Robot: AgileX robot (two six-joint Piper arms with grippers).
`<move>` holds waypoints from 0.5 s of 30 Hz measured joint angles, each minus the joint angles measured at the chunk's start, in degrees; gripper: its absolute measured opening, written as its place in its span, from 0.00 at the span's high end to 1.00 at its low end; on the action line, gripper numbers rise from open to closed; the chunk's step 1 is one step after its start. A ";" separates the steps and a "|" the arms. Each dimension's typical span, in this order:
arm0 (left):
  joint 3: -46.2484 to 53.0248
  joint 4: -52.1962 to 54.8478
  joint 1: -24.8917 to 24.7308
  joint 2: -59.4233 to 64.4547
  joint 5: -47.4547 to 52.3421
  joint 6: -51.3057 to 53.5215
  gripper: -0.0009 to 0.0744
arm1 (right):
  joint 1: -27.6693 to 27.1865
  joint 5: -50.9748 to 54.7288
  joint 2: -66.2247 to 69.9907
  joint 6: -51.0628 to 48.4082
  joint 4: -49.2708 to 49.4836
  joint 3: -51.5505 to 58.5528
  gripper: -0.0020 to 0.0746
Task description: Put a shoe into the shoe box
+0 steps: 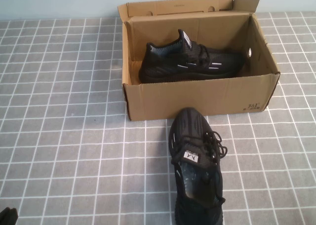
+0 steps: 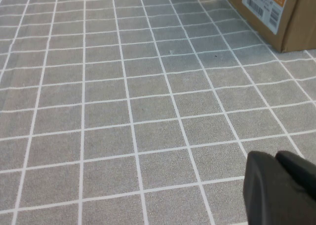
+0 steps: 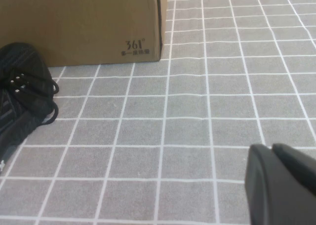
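My left tool is parked low at 7 o'clock over the tabletop, fingers together, holding nothing. One shoe sits upright in the shoe box, so the task looks done. The second shoe stands at 6 o'clock before the box. My right tool, closed and empty, waits low beside it.
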 joint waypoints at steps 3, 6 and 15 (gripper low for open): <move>0.00 0.00 0.00 0.00 0.00 0.00 0.99 | 0.00 0.00 0.00 0.00 0.00 0.00 0.99; 0.00 0.00 0.00 0.00 0.00 0.00 0.99 | 0.00 0.00 0.00 0.00 0.00 0.00 0.99; 0.00 0.00 0.00 0.00 0.00 0.00 0.99 | 0.00 -1.04 0.00 0.00 0.00 0.00 0.99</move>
